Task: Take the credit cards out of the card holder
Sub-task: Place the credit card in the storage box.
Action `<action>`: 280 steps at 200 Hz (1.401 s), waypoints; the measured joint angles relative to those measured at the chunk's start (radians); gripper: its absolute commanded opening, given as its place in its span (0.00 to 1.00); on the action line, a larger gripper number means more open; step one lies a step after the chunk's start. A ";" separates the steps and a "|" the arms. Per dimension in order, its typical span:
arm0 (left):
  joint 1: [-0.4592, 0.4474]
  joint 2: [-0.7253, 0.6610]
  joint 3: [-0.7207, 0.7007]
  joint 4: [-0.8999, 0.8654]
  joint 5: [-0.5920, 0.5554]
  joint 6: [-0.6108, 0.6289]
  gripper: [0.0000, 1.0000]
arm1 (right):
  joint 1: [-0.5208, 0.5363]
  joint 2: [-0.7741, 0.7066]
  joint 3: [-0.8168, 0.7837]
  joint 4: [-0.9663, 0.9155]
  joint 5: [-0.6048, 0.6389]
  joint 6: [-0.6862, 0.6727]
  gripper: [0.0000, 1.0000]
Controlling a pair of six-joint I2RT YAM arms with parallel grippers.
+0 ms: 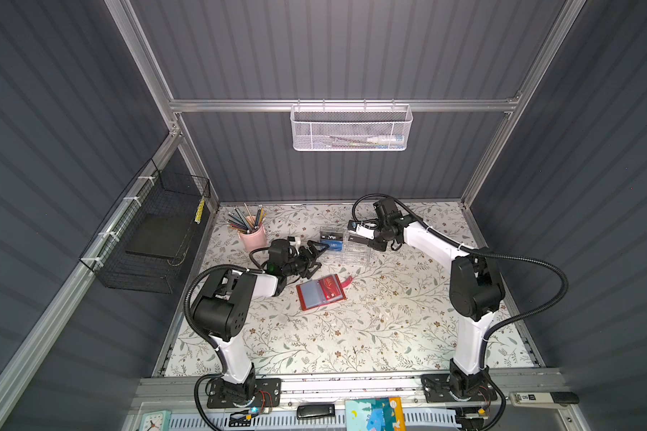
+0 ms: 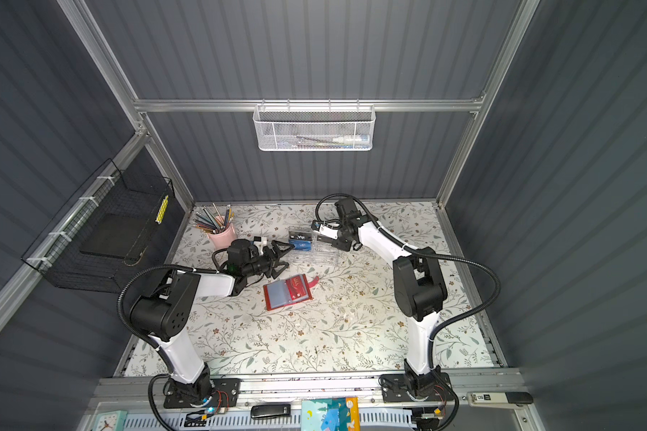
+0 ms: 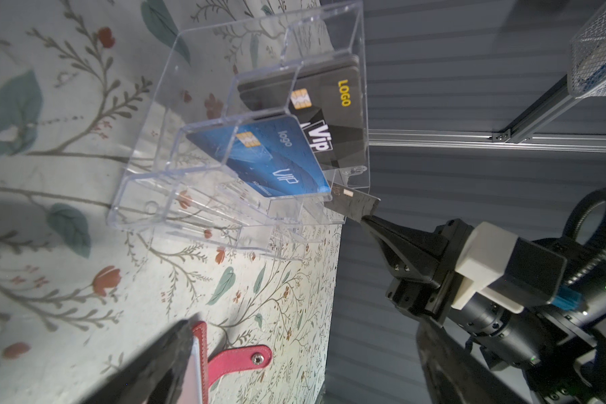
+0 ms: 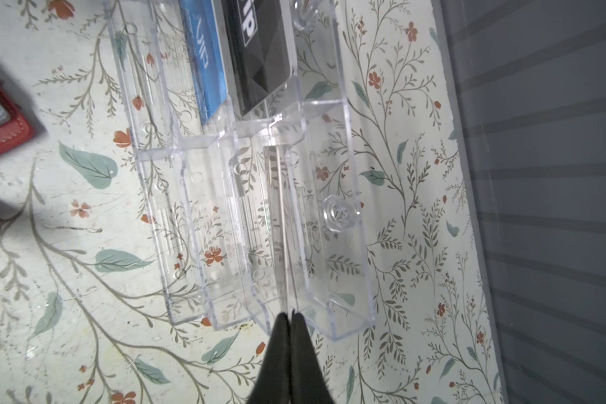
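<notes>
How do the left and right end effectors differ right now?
The left end effector is wide open and empty; the right end effector is shut on a dark card. The left end effector hangs near the card holder; the right end effector is at the end of the clear box. Both have black fingers.

One card holder (image 1: 307, 298), one clear box (image 1: 357, 252), one blue card (image 1: 333, 245) — two arms (image 1: 236, 350) (image 1: 471, 347).
</notes>
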 measured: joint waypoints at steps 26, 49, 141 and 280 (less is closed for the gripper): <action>0.000 0.005 0.000 0.006 0.000 -0.002 1.00 | -0.001 0.000 0.000 0.007 0.003 -0.006 0.00; 0.000 0.005 0.000 0.006 0.000 -0.002 1.00 | -0.001 0.000 0.000 0.012 0.003 -0.007 0.00; 0.000 0.021 0.000 0.017 0.005 -0.002 1.00 | 0.007 0.029 0.024 0.018 0.024 -0.028 0.04; 0.000 0.037 0.000 0.029 0.023 -0.016 1.00 | 0.018 0.047 0.039 0.048 0.060 -0.032 0.19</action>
